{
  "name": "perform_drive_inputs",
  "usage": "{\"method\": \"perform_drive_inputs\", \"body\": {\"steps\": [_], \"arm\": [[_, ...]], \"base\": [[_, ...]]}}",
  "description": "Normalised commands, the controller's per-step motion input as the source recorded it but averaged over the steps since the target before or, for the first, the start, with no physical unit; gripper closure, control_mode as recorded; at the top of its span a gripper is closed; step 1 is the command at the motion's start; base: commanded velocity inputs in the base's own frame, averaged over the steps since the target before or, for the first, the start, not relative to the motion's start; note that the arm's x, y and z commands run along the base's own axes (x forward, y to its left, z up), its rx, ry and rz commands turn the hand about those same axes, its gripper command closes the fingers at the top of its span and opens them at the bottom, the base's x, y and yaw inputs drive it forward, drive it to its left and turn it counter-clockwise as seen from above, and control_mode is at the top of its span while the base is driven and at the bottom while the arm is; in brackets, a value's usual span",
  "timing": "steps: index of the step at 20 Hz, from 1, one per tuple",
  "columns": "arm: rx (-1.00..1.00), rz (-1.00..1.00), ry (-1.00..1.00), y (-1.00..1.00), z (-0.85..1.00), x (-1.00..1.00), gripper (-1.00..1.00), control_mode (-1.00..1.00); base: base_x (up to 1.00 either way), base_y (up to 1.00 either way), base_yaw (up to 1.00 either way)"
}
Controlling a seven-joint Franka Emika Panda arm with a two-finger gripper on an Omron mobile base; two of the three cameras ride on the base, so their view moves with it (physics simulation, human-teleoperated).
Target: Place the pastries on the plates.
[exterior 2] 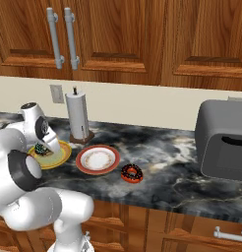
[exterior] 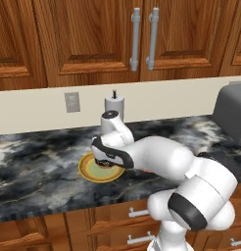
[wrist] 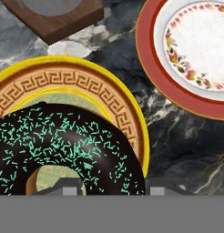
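Note:
My gripper (wrist: 113, 189) hangs low over the yellow-rimmed plate (wrist: 86, 82), at the left of the counter (exterior 2: 64, 152) and under my hand (exterior: 88, 171). It is shut on the dark-sided donut (wrist: 73, 136), whose chocolate icing carries green sprinkles; the ring's right side sits between the fingers. The donut (exterior 2: 43, 149) is over the plate's green centre. I cannot tell whether it touches the plate. The red-orange-rimmed plate (exterior 2: 83, 165) with its white patterned centre lies just to the right (wrist: 150, 59), with nothing on it. The reddish-orange-sided donut (exterior 2: 132, 173) rests on the counter right of that plate.
A paper-towel holder (exterior 2: 77, 118) on a brown base (wrist: 54, 18) stands right behind the two plates. A grey appliance (exterior 2: 224, 140) fills the counter's right end. Wooden cabinets hang above, and drawers run below the counter's front edge.

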Motion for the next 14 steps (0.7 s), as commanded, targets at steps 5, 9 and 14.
{"method": "perform_drive_inputs", "body": {"steps": [5,9,14], "arm": [[0.0,0.0,0.07,0.08,-0.29,0.08,1.0,-1.0],[0.0,0.0,0.03,0.07,-0.32,0.12,1.0,-1.0],[0.0,0.0,0.01,0.13,-0.21,0.1,1.0,-1.0]], "base": [[0.0,0.0,0.0],[0.0,0.0,0.0],[0.0,0.0,0.0]]}}
